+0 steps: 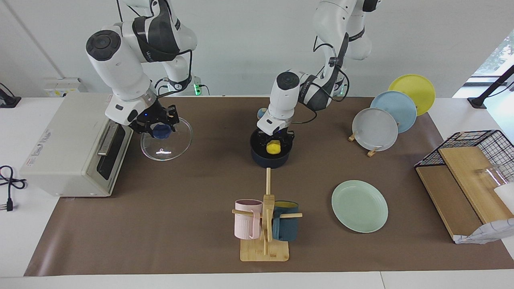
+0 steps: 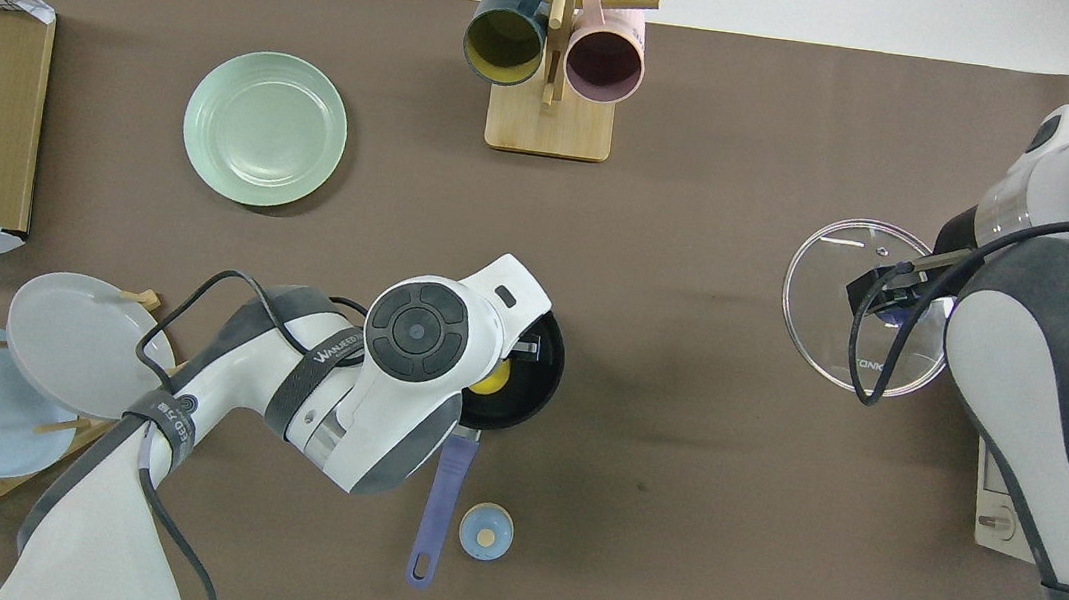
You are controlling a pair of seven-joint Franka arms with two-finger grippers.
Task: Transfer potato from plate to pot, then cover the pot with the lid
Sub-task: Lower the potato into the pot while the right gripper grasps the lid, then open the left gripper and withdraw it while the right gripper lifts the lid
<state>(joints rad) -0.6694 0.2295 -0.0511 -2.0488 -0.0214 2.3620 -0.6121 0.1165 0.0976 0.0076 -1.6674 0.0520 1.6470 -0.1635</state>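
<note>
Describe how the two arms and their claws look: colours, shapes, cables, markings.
Both arms are glossy white rounded segments with dark grey joint bands and round dark grey end caps. Loose black cables run along each, and grey bands carry white lettering. The left claw and right claw are small, black and two-fingered, the right holding the lid's blue knob.

Bright, even light; soft shadows under the plate; a glare streak on the lid; daylight at three o'clock.
</note>
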